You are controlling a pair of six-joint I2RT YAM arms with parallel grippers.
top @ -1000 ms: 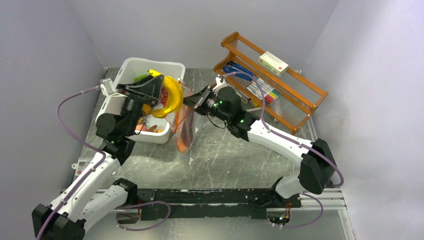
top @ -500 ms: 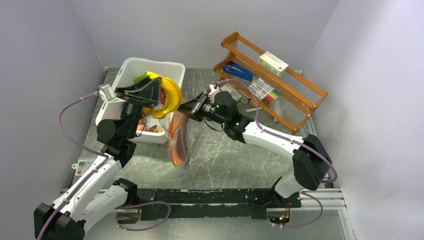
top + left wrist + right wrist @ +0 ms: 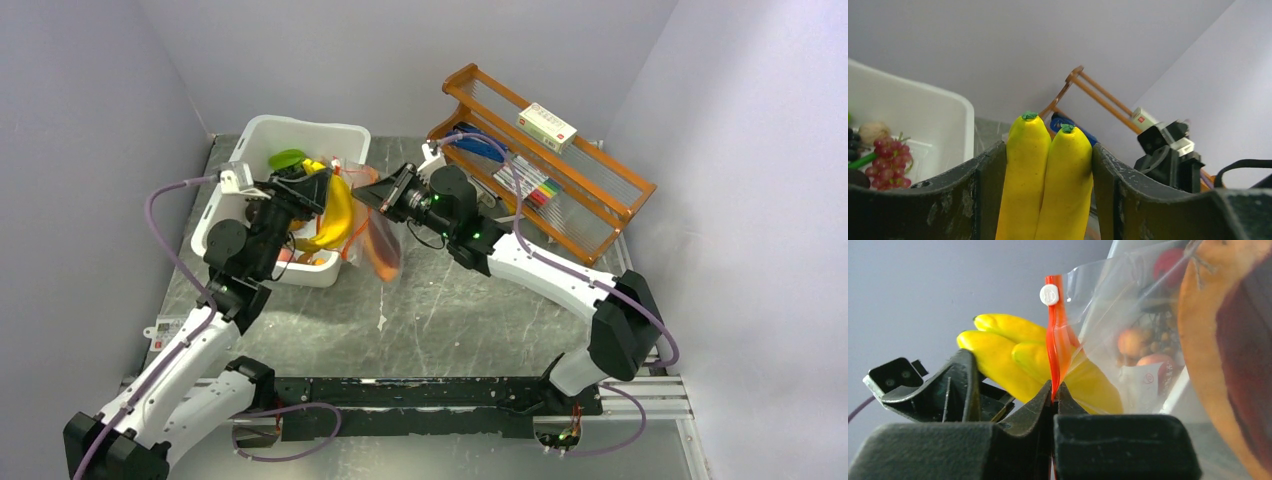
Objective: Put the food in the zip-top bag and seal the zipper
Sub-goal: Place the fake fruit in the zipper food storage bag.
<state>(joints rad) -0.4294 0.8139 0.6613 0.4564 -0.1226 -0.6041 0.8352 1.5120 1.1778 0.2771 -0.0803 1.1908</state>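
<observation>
My left gripper (image 3: 318,192) is shut on the yellow banana bunch (image 3: 335,213), held above the right side of the white bin (image 3: 300,128); in the left wrist view the bananas (image 3: 1048,180) sit between both fingers. My right gripper (image 3: 372,193) is shut on the orange-red zipper (image 3: 1055,347) of the clear zip-top bag (image 3: 380,245), which hangs blurred below it. The white slider tab (image 3: 1049,294) is at the strip's top. Through the bag I see the orange-rimmed slab (image 3: 1233,365) and round fruits (image 3: 1130,342). Red grapes (image 3: 888,160) lie in the bin.
An orange wooden rack (image 3: 545,160) with a small box, markers and a blue item stands at the back right. The white bin holds a green piece (image 3: 287,158) and other toy foods. Grey walls close in the left, back and right.
My right gripper held the bag in place while it swings blurred. My left gripper with the bananas moved down toward the bag's mouth.
</observation>
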